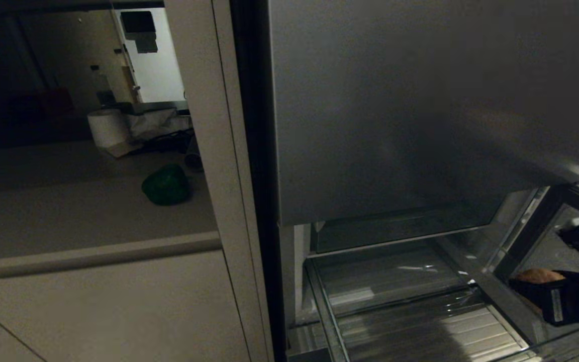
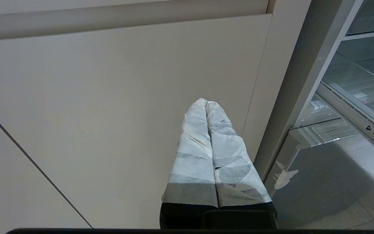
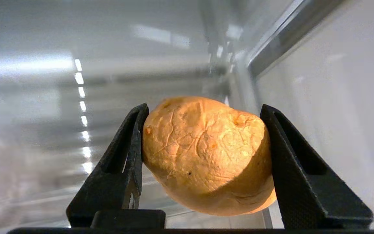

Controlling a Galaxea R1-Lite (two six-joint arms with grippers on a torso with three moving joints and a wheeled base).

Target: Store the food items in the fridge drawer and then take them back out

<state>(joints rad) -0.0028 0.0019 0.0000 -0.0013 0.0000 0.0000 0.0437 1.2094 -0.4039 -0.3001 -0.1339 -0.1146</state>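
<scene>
A dim kitchen seen from above. On the left, a pale tabletop [image 1: 68,211] holds a dark green bell pepper [image 1: 166,185], with a white paper roll [image 1: 107,128] behind it. On the right stands a fridge: a tall grey door panel [image 1: 420,110] above, and below it the clear plastic fridge drawer [image 1: 400,306], pulled out and showing no food on the ridged floor that is visible.

The right hand [image 1: 531,286] reaches in at the drawer's right edge, gripping the tan potato [image 1: 538,275]. From the right wrist, the potato [image 3: 206,156] fills the space between two black fingers [image 3: 122,169], which press on both its sides; clear plastic walls blur behind it. Whether the potato is being lowered in or lifted out cannot be told.

The left hand [image 2: 206,107] is parked with its taped fingers pressed together, empty, facing a beige cabinet front [image 2: 109,113] beside the fridge.

If the potato is on its way out, the next move calls for lifting it clear of the drawer; if on its way in, for lowering it to the drawer floor.
</scene>
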